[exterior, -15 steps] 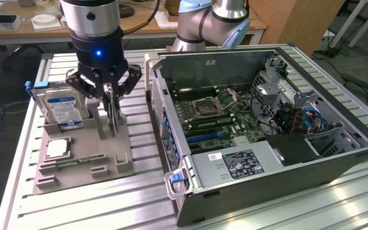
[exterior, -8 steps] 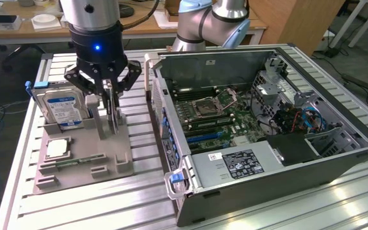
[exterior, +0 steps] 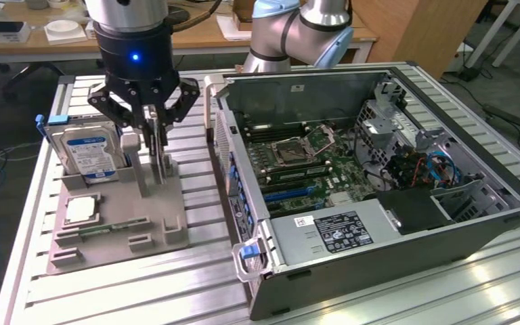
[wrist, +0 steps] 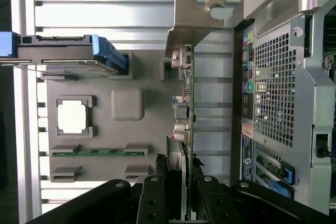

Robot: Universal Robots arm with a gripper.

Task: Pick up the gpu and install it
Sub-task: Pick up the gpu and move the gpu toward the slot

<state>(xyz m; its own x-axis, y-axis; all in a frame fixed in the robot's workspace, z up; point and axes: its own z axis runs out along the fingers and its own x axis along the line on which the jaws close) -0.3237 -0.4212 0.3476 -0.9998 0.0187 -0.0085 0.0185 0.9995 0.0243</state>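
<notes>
The gpu (wrist: 189,93) is clamped edge-on by the gripper (wrist: 179,169) (card upright). It is positioned over the gray fixture tray (exterior: 165,230), beside the computer case (exterior: 378,271).

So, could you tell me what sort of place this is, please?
Probably a robotics lab or workshop: an open black desktop computer case sits on a ribbed aluminium table, with cluttered wooden desks behind.
</notes>
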